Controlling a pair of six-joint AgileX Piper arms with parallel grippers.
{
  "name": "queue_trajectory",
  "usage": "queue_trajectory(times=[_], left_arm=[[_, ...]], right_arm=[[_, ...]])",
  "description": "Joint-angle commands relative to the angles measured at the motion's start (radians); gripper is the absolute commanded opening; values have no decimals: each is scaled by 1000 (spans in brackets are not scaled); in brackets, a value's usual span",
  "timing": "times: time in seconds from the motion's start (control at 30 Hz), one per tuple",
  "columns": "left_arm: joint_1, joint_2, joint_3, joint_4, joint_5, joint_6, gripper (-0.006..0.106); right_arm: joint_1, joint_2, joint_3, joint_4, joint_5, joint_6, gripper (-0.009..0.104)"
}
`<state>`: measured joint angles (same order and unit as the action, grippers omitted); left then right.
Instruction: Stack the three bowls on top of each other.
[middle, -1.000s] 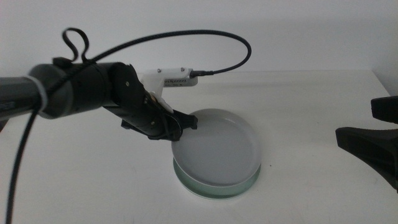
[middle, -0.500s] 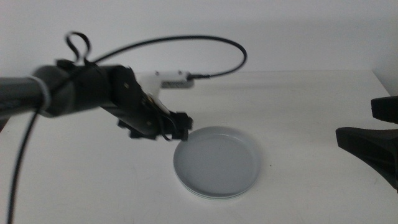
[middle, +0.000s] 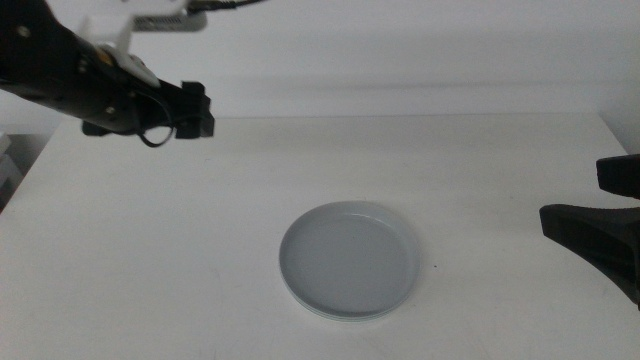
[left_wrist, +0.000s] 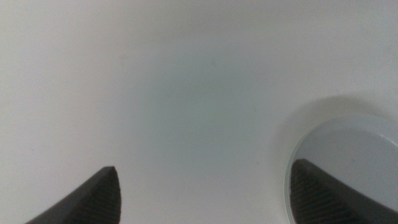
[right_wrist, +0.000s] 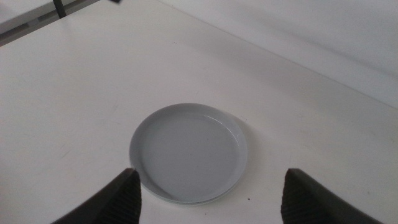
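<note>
From the middle view the bowls sit as one stack on the white desk, a little toward the near edge and roughly central; the light blue-grey bowl is on top, and beneath its rim only thin edges of the ones below show, too slim to tell their colours; the left end effector hangs up at the far left, well apart from the stack, with nothing in it, though from here I cannot tell how wide its jaws stand; a white block with a cable rides on top of that arm; the right end effector shows at the right edge as two dark jaws held apart, resting off to the side, well clear of the bowls.

In the left wrist view the two dark jaws stand wide apart with only bare desk between them; nothing is gripped; a curve of the blue-grey bowl shows just beside one jaw tip.

In the right wrist view the jaws are again spread wide and empty; the stack lies between and beyond them on the desk, the top bowl level and centred on the others, a pale rim peeking out underneath along its near side.
</note>
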<state>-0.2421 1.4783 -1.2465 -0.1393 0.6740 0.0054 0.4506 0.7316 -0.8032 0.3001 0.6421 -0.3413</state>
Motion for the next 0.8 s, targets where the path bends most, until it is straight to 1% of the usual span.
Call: queue_trajectory(times=[0.0,0.4,0.53,0.6,0.67,0.77], left_arm=[[4,-68,-35,4,-38,-5,103],[4,-105,-35,18,-41,-5,103],[4,-141,-35,18,-40,-5,103],[4,-166,-35,20,-41,-5,103],[4,-192,-32,25,-41,-5,103],[4,-230,-16,27,-47,-5,103]], right_arm=[[-4,-1,-22,5,-59,-13,57],[-4,-1,-22,4,-60,-13,57],[-4,-1,-23,1,-112,-8,57],[-7,9,-24,1,-130,17,57],[-17,34,-28,-3,-144,83,57],[-61,89,-47,-7,-156,151,57]])
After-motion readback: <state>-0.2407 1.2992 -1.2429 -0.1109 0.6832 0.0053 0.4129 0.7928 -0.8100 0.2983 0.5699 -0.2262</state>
